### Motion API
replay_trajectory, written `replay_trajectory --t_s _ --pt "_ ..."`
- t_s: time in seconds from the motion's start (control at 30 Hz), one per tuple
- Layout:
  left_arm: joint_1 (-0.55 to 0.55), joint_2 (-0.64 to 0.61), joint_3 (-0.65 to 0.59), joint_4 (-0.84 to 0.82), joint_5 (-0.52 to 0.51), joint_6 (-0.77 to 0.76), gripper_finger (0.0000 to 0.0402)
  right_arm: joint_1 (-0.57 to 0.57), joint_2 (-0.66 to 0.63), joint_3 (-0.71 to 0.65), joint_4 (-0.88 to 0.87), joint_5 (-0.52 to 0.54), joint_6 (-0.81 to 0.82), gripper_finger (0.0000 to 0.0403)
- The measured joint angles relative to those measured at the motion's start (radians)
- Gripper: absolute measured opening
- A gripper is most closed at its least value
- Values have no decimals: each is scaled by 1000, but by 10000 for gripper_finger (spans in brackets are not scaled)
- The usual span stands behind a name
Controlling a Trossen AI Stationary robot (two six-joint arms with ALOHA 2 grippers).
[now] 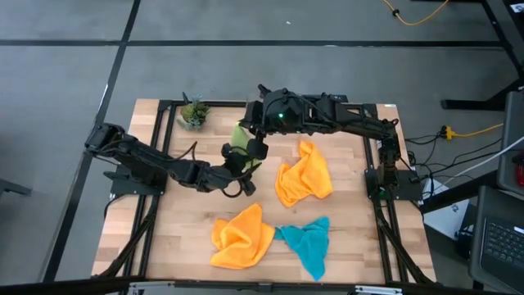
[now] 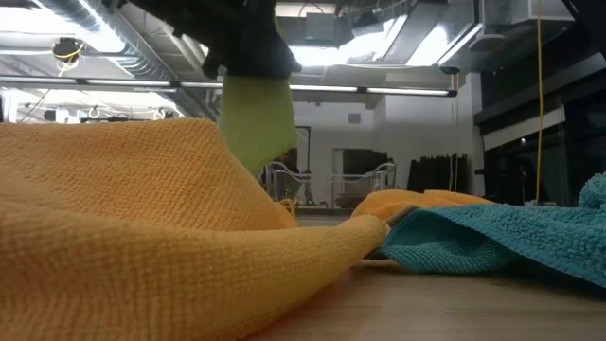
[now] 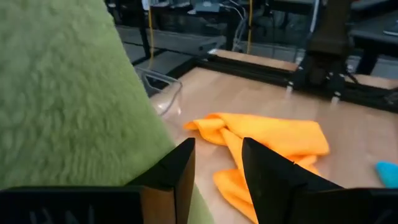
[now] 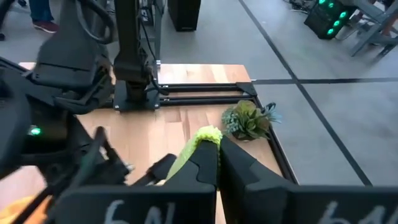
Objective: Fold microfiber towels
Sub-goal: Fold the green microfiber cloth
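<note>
Above bare table [image 1: 344, 246], right gripper [image 4: 217, 163] pinches green towel [image 1: 241, 136]; left gripper [image 3: 214, 165] half-open beside it, so the towel may slip.

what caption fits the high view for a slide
The right hand lifts the green towel above two orange towels and a blue one.

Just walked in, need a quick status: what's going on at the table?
Both arms are working the lime green towel, lifted off the table near the back. The right gripper is shut on its upper edge; the left gripper is right beside the hanging cloth, fingers apart. Two orange towels and the teal towel lie crumpled, unfolded, on the wooden table.
</note>
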Motion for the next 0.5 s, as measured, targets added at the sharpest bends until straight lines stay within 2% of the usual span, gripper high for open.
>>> replay_trajectory --t_s 0.17,0.23,0.5 --pt "-20 2 0 -90 -89 -26 126 0 0 0 -59 56 -2 3" --pt "-46 2 0 -119 -158 -26 126 -1 0 0 -100 74 4 3" --pt "-130 2 0 -206 -382 -26 126 15 -1 0 -221 71 38 3"
